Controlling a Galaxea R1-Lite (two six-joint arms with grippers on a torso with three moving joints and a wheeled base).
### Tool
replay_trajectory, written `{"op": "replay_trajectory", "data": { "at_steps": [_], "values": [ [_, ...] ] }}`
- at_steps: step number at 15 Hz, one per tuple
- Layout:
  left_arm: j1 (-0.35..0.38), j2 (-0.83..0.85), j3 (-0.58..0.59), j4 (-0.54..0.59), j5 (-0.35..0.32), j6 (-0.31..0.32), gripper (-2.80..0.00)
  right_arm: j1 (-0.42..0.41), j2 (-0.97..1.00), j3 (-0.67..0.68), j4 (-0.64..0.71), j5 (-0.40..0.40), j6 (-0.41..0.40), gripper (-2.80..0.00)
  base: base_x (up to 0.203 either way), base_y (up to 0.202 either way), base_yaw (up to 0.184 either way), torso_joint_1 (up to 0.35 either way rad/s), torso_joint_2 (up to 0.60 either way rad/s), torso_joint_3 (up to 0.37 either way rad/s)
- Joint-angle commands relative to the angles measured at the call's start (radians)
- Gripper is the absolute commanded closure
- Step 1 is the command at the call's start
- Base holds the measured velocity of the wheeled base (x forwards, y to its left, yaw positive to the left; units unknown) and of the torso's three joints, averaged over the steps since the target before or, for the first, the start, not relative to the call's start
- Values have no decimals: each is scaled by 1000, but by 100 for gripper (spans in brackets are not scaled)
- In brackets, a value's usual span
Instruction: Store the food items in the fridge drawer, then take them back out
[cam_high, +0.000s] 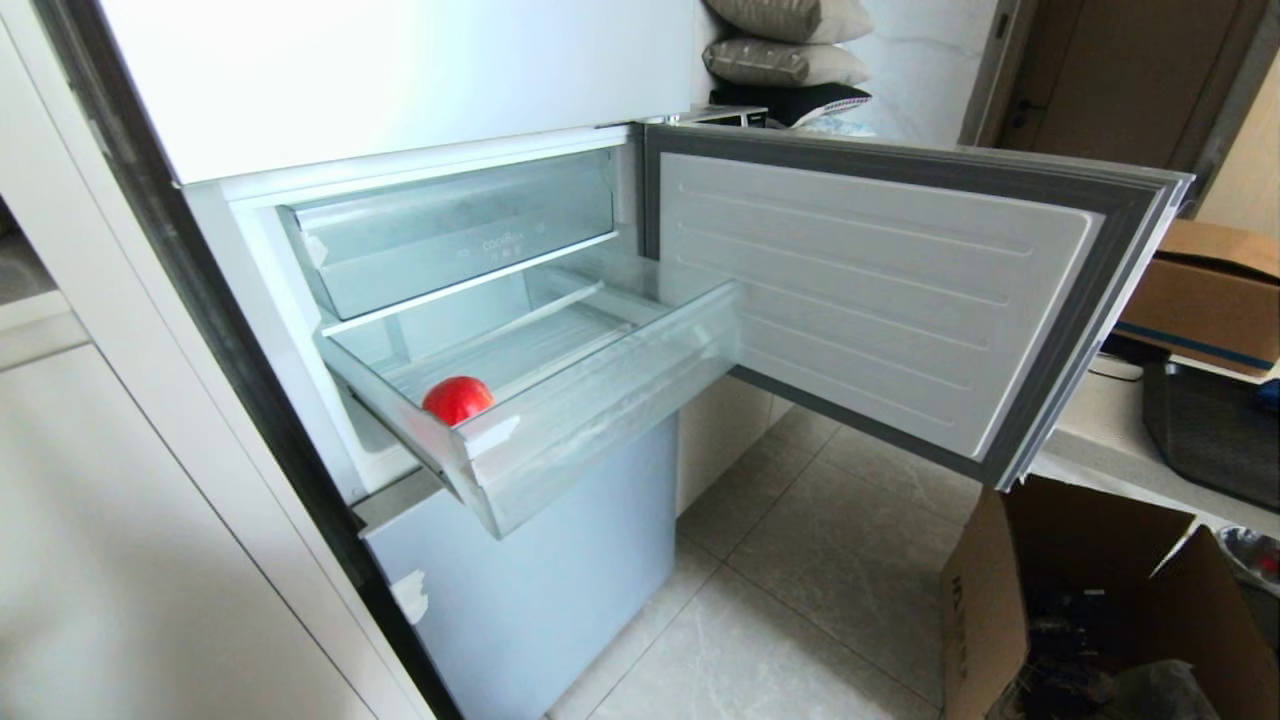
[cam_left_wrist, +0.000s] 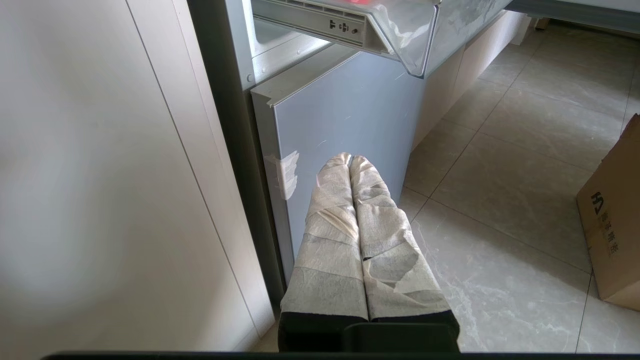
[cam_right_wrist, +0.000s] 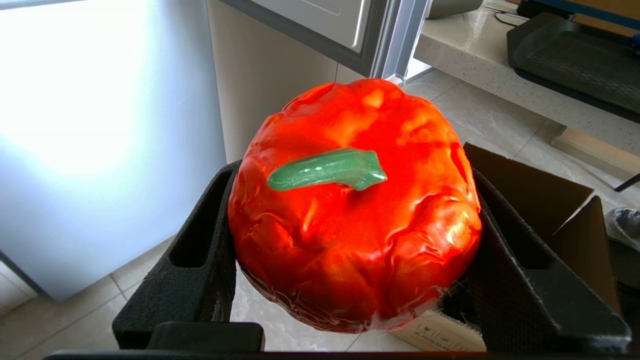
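Observation:
The fridge drawer (cam_high: 600, 405), clear plastic with tape scraps on its lip, stands pulled out of the fridge. One smooth bright red food item (cam_high: 458, 399) lies in its front left corner. In the right wrist view, my right gripper (cam_right_wrist: 354, 175) is shut on a second food item, a glossy red pepper (cam_right_wrist: 350, 250) with a green stem, held low above the floor tiles. My left gripper (cam_left_wrist: 350, 159) is shut and empty, its taped fingers pointing at the blue-grey panel below the drawer's corner (cam_left_wrist: 415, 40). Neither arm shows in the head view.
The fridge door (cam_high: 880, 300) hangs open to the right of the drawer. A clear bin with lettering (cam_high: 450, 235) sits above it and a blue-grey lower front (cam_high: 540, 580) below. An open cardboard box (cam_high: 1080, 600) and a stone ledge (cam_high: 1110, 430) stand at the right, a white cabinet (cam_high: 120, 520) at the left.

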Motion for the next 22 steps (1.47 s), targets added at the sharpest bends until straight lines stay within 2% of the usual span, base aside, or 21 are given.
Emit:
{"op": "replay_trajectory", "data": {
  "at_steps": [1, 5, 14, 20, 22],
  "values": [
    [0, 2, 0, 0, 0, 0, 0, 0, 1, 0, 1, 0, 0, 0, 0, 0, 0, 0, 0, 0],
    [0, 2, 0, 0, 0, -1, 0, 0, 1, 0, 1, 0, -2, 0, 0, -2, 45, -1, 0, 2],
    [0, 2, 0, 0, 0, 1, 0, 0, 1, 0, 1, -1, 3, 0, 0, -10, 176, 2, 2, 3],
    [0, 2, 0, 0, 0, 1, 0, 0, 1, 0, -5, -20, 72, 0, 1, -10, 175, 2, 3, 4],
    [0, 2, 0, 0, 0, 1, 0, 0, 1, 0, -5, -20, 73, 0, 2, -8, 177, 2, 3, 1]
  ]
}}
